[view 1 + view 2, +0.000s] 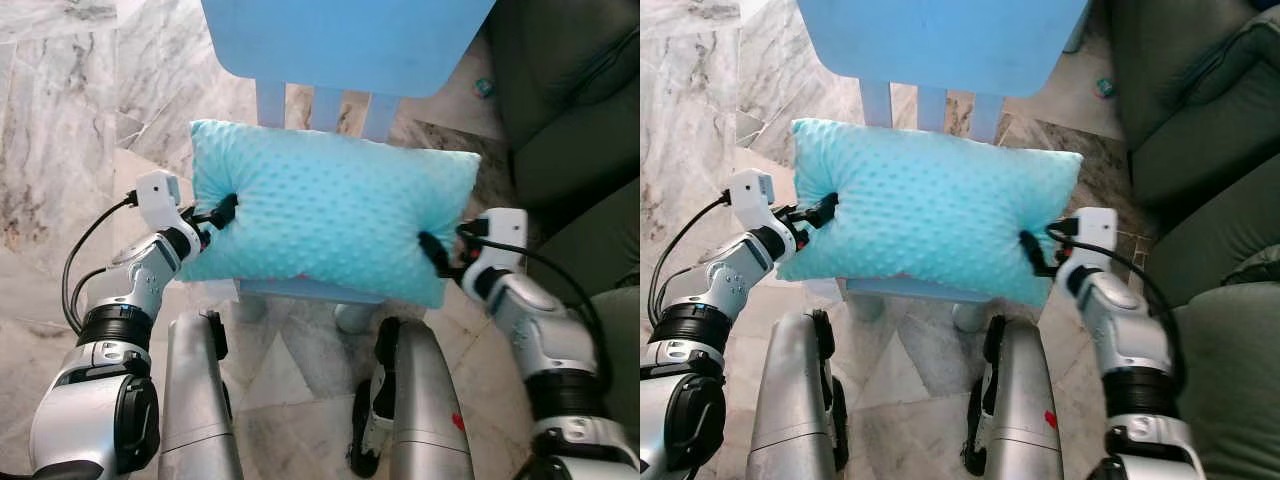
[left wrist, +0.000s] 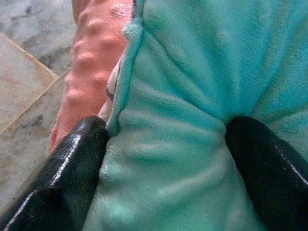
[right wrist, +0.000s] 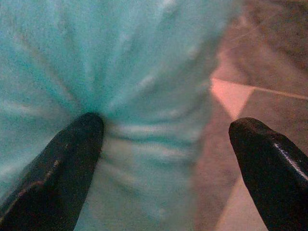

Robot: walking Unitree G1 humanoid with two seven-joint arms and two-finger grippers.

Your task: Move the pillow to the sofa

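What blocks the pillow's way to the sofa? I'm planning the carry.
Nothing visible does. The pillow, held by the left gripper, sits over the blue chair; the green sofa lies directly to its right.
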